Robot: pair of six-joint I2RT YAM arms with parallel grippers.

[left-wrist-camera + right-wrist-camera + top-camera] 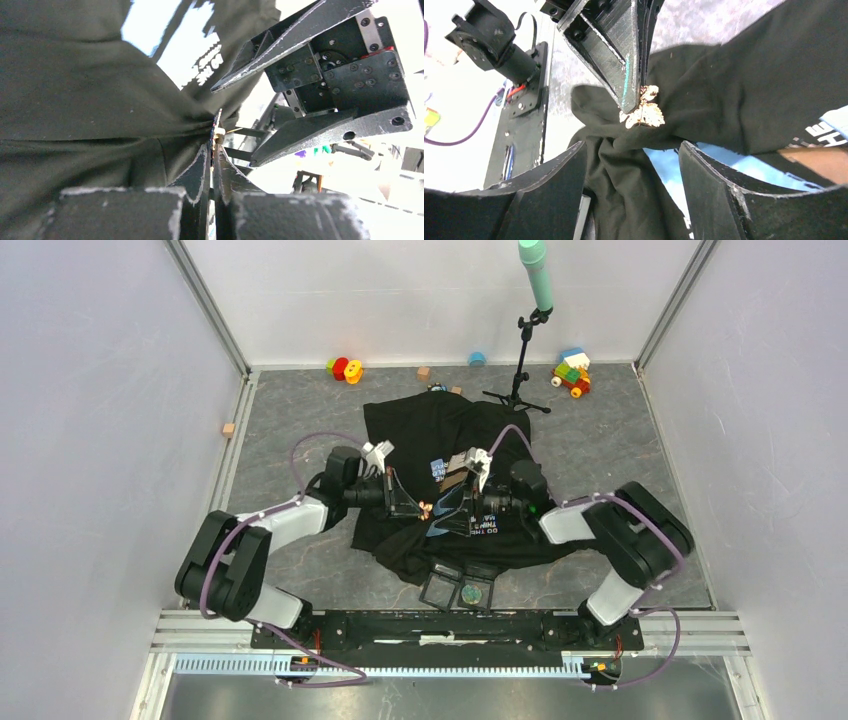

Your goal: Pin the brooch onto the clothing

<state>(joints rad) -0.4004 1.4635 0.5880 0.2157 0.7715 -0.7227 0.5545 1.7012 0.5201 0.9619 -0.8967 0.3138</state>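
The black T-shirt lies bunched on the grey table, its blue print and white lettering showing near the grippers. My left gripper is shut on a small gold and white brooch, pressed against a raised fold of the shirt. In the left wrist view the jaws are closed, with the brooch edge-on at their tips and the shirt beside it. My right gripper is open, facing the left one. In the right wrist view its fingers straddle a fold of the shirt just below the brooch.
A small black case with open compartments lies at the shirt's near edge. A microphone stand stands behind the shirt. Toys and blocks lie along the back wall, and a wooden block lies at the left.
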